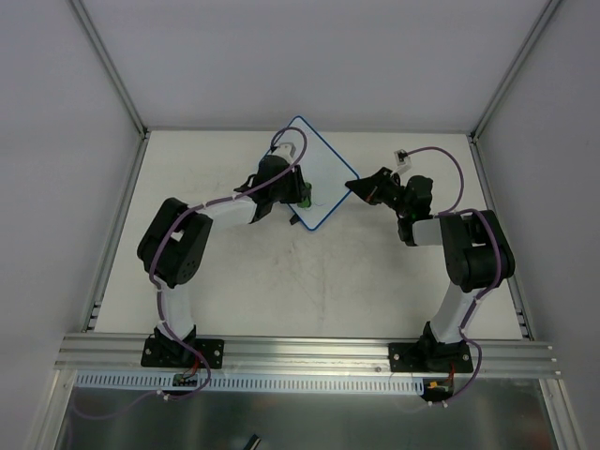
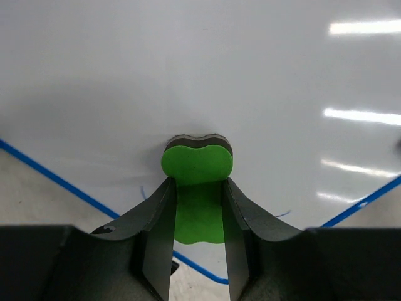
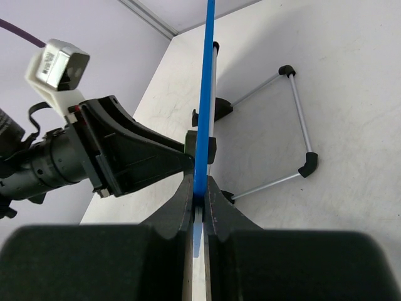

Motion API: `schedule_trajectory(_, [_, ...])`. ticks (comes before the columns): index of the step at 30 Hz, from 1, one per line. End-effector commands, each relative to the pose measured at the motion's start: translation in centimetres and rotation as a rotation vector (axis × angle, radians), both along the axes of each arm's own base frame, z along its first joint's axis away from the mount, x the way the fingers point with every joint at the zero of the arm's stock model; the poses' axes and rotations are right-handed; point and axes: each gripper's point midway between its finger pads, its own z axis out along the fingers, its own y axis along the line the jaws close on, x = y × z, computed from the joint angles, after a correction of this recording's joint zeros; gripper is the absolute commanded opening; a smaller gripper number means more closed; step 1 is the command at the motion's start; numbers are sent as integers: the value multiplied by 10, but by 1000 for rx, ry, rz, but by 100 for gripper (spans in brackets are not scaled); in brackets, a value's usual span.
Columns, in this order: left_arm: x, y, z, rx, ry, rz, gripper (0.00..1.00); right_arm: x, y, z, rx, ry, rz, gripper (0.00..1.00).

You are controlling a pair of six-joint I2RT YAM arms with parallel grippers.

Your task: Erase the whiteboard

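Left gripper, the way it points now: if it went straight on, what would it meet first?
The white face of the whiteboard. The green eraser clamped in the left gripper seems to touch it already, though depth is hard to judge from the wrist view.

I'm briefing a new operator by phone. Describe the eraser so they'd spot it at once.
Start at the blue-rimmed whiteboard at the back of the table. The left gripper holds a small block against its white face. That eraser is the only bright green thing.
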Motion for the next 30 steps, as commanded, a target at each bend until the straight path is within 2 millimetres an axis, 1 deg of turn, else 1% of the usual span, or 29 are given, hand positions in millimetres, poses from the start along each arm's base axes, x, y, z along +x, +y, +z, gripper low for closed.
schedule_trajectory(1, [-16, 38, -51, 49, 172, 104, 0, -8, 15, 21, -10, -132, 88, 0])
schedule_trajectory(6, [-16, 55, -69, 12, 252, 169, 0, -8, 15, 22, -6, -134, 91, 1])
schedule_trajectory(9, [-17, 58, -79, -31, 310, 182, 0, -8, 15, 22, -5, -135, 90, 0])
schedule_trajectory(12, [-16, 57, -83, -59, 337, 189, 0, -8, 15, 22, -2, -136, 90, 0])
schedule_trajectory(14, [-15, 54, -82, -74, 337, 179, 0, -8, 16, 22, 0, -135, 92, 0])
schedule_trajectory(17, [-15, 46, -74, -112, 313, 144, 0, -7, 16, 21, 0, -134, 92, 0])
schedule_trajectory(18, [-14, 43, -69, -126, 300, 134, 0, -6, 15, 21, 0, -133, 89, 0])
schedule_trajectory(20, [-16, 35, -63, -157, 274, 95, 0, -6, 16, 21, 3, -135, 93, 0])
schedule_trajectory(21, [-16, 32, -56, -170, 251, 81, 0, -6, 16, 22, 7, -133, 94, 0])
schedule_trajectory(22, [-20, 28, -53, -168, 233, 57, 0, -6, 16, 22, 7, -132, 90, 0])
schedule_trajectory(23, [-18, 23, -42, -180, 190, 41, 0, -6, 16, 22, 9, -134, 92, 0])
schedule_trajectory(25, [-19, 18, -35, -173, 146, 19, 0, -6, 17, 22, 10, -132, 95, 0])
schedule_trajectory(26, [-22, 11, -32, -159, 123, -6, 0, -6, 16, 22, 10, -132, 92, 0])
schedule_trajectory(29, [-23, 0, -23, -157, 80, -45, 0, -7, 17, 21, 11, -130, 95, 0])
schedule_trajectory(30, [-26, -8, -19, -163, 63, -67, 0, -7, 17, 21, 10, -131, 95, 0])
